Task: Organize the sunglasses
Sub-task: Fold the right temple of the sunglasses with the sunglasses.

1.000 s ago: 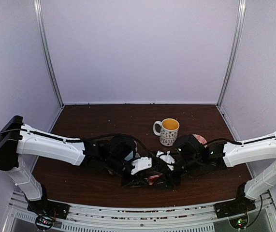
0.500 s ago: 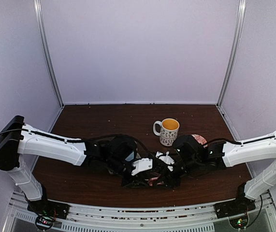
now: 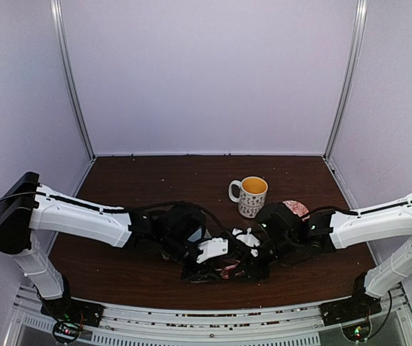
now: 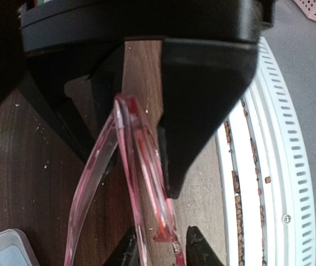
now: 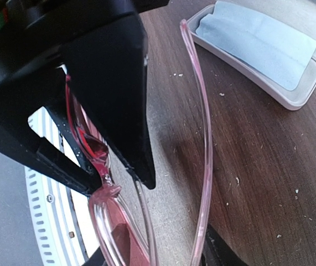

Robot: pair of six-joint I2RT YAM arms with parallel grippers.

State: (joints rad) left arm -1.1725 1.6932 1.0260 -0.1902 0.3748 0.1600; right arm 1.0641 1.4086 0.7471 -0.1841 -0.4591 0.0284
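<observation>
To fold these well, I reckon the two arms are needing to work gently against each other, one steadying the front while the other is easing a temple inward, never twisting so thin a frame. The thin reddish-pink wire-frame sunglasses [image 4: 146,183] are hanging between both grippers, low over the dark brown wooden tabletop [image 5: 268,183]. The left gripper [image 4: 125,160] is pinching the frame, jaws narrowly apart. The right gripper [image 5: 119,180] is straddling the hinge corner; whether it is clamping I cannot tell. Beyond its fingertips one temple is reaching toward the pale open oblong case [image 5: 290,100], the light blue cloth [image 5: 257,41] lying inside; farther off, the white patterned ceramic mug [image 3: 252,196] is standing
</observation>
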